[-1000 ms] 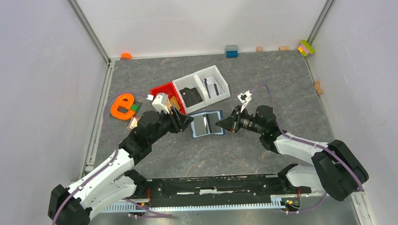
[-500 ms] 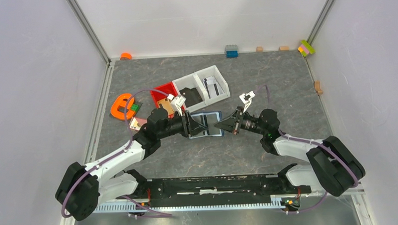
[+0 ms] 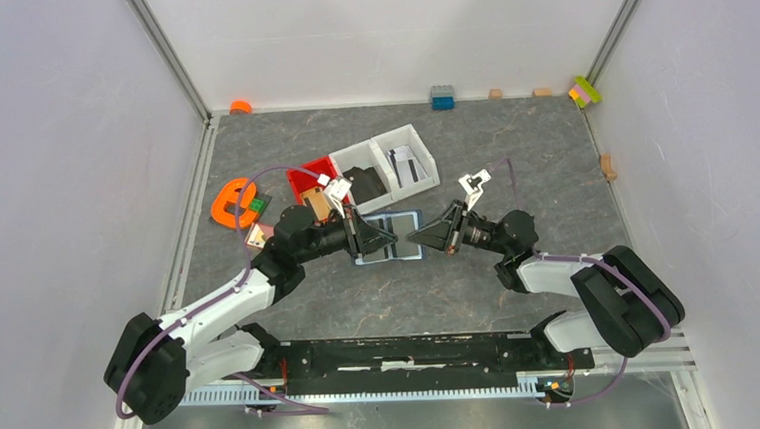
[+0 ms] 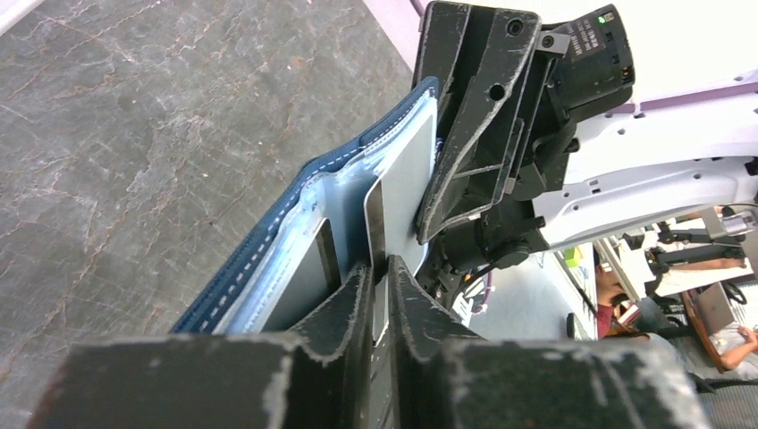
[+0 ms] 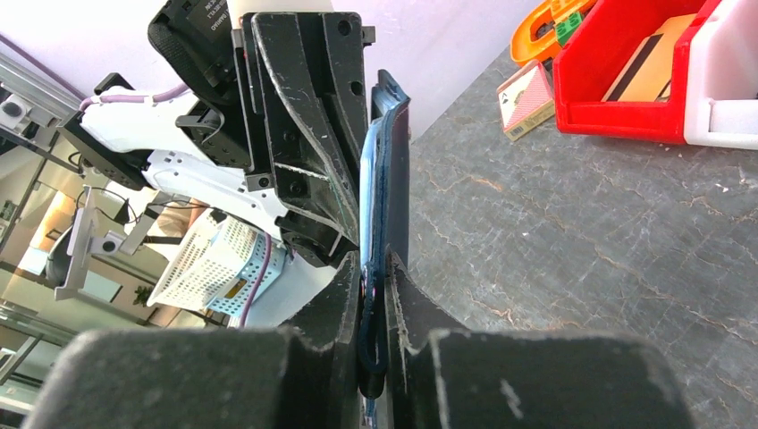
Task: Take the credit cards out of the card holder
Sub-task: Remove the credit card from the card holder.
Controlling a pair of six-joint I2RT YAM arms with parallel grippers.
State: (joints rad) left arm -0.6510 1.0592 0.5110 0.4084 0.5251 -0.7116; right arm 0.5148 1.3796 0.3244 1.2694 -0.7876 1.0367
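Above grey table [image 3: 546, 170], right tool [image 5: 373, 264] clamps card holder [image 5: 394, 179] edge; left tool [image 4: 380, 270] pinches credit card [image 4: 402, 201].

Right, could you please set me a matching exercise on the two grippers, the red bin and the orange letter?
Things:
1. left gripper
2. right gripper
3. red bin
4. orange letter

States:
A. holds a brown piece
B. pinches a credit card
C. lies farthest left of the four
D. clamps the card holder by its edge

Pairs: 1-B, 2-D, 3-A, 4-C
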